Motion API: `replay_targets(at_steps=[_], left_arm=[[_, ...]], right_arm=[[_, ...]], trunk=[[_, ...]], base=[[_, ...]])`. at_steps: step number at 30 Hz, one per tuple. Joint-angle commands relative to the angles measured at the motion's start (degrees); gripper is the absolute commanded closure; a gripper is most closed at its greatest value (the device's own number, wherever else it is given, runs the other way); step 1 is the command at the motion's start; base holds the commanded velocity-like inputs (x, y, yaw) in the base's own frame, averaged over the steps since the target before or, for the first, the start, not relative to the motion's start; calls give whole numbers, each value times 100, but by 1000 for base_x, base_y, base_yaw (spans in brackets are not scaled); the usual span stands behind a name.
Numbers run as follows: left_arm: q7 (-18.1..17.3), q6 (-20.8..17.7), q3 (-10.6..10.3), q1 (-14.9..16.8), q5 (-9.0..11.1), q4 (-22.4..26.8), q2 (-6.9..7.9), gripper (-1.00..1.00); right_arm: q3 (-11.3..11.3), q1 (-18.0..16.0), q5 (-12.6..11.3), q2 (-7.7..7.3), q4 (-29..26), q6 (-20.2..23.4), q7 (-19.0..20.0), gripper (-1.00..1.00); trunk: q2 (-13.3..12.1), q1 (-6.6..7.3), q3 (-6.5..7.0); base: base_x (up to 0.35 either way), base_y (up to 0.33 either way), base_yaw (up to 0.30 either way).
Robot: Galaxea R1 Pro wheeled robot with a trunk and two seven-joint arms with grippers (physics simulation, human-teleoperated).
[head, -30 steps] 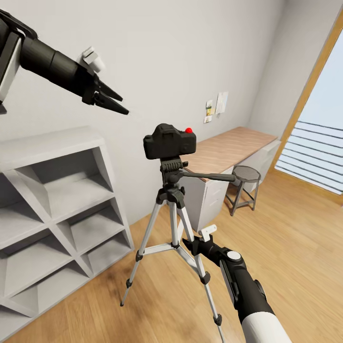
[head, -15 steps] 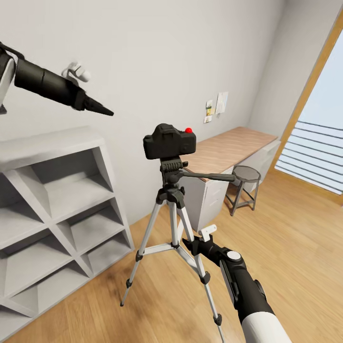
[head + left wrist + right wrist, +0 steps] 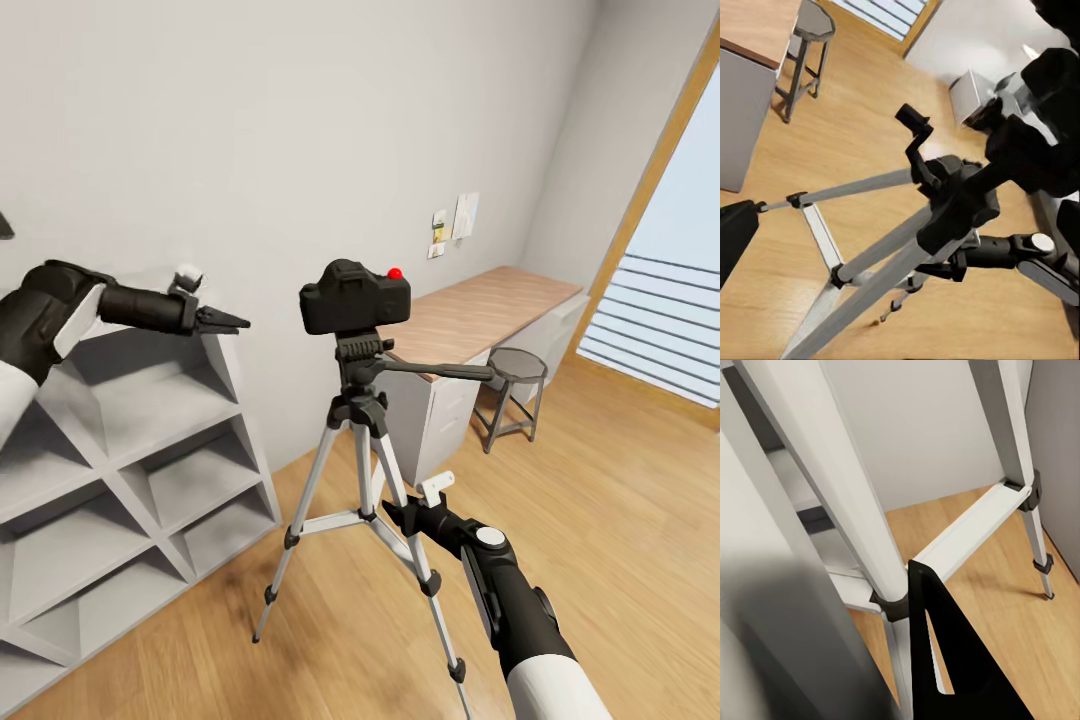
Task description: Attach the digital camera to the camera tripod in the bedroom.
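While the digital camera (image 3: 355,297) sits on the head of the camera tripod (image 3: 362,470), mounting looks done, so I judge backing away comes next. My left gripper (image 3: 228,322), wide open and empty, hangs off the white shelves' (image 3: 130,440) top corner; my right gripper's (image 3: 395,513) state I cannot tell, tight against a tripod leg, open floor (image 3: 620,520) behind

A black digital camera (image 3: 355,296), red button on top, sits level on the head of the camera tripod (image 3: 362,470) at centre frame; the tripod stands upright on the bedroom's light wood floor (image 3: 620,520), three silver legs splayed, black pan handle reaching toward the right; white walls rise behind, white cube shelves at lower left.
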State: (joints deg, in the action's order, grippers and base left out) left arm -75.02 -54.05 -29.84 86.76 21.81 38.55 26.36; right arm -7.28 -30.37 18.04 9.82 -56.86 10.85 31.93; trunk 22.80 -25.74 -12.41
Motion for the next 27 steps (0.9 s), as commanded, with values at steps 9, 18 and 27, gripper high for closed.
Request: replay_targets(at_steps=[9, 18, 27], left_arm=[[270, 2076, -23, -829, 1746, -2453, -332, -100], [776, 3149, -22, -1742, 2817, -3748, -777, -100], [1514, 3259, -17, -2666, 3482, -3837, -948, -100]], right_arm=[[-32, -2, 401, 0, -10, 13, 48, 100], [-29, 0, 395, 2, -9, 26, 53, 100], [-28, -3, 394, 2, -9, 54, 65, 100]], trunk=[[12, -5, -12], [12, -5, -12], [12, -5, -12]], base=[[0, 0, 0], [0, 0, 0], [0, 0, 0]])
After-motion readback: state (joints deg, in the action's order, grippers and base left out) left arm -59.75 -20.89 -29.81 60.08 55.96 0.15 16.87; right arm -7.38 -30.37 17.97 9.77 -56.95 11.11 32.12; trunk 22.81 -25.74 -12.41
